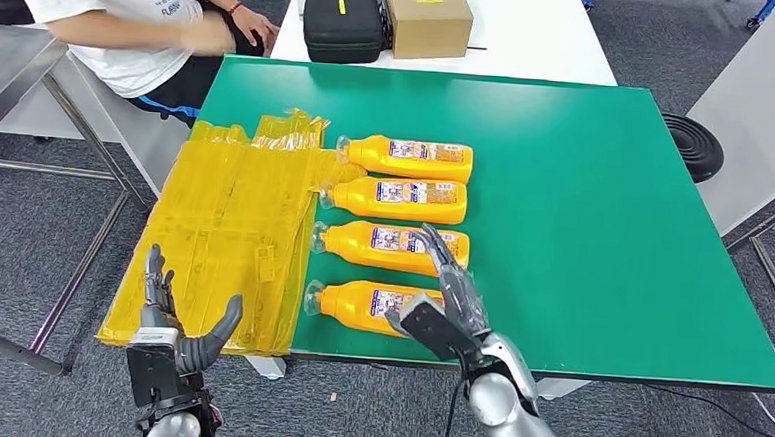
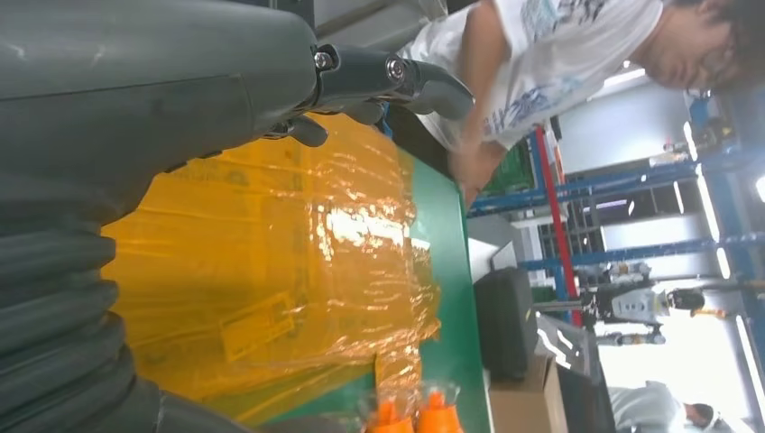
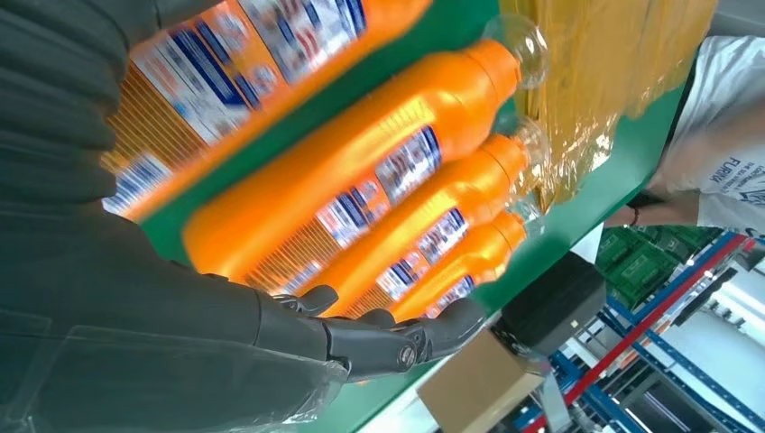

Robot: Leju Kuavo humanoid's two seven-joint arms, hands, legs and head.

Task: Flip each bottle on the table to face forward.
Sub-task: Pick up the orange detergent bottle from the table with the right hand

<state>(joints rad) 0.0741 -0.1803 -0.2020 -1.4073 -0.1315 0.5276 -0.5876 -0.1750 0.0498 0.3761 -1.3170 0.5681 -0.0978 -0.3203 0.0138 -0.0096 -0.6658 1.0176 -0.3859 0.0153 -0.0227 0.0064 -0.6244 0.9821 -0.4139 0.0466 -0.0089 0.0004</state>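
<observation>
Four orange bottles lie on their sides in a column at the centre of the head view, on a green table (image 1: 613, 240), caps pointing toward the frame's left and printed labels facing up: the top bottle (image 1: 407, 158), the second bottle (image 1: 397, 198), the third bottle (image 1: 387, 247) and the bottom bottle (image 1: 359, 305) near the table's lower edge. To their left, a sheet of crinkled yellow plastic film (image 1: 223, 230) covers the table's left part, and the bottle caps lie at its edge. The right hand (image 1: 449, 297) sits at lower centre, fingers stretched out and apart over the right ends of the third and bottom bottles; it grips nothing, and whether it touches them cannot be told. The left hand (image 1: 173, 322) hangs at lower left, over the table's near edge, fingers spread wide and empty. At upper left a person in a white shirt (image 1: 134, 15) sits beside the table. A black case (image 1: 344, 21) and a cardboard box (image 1: 427, 15) stand on a white table (image 1: 533, 31) at top centre.
</observation>
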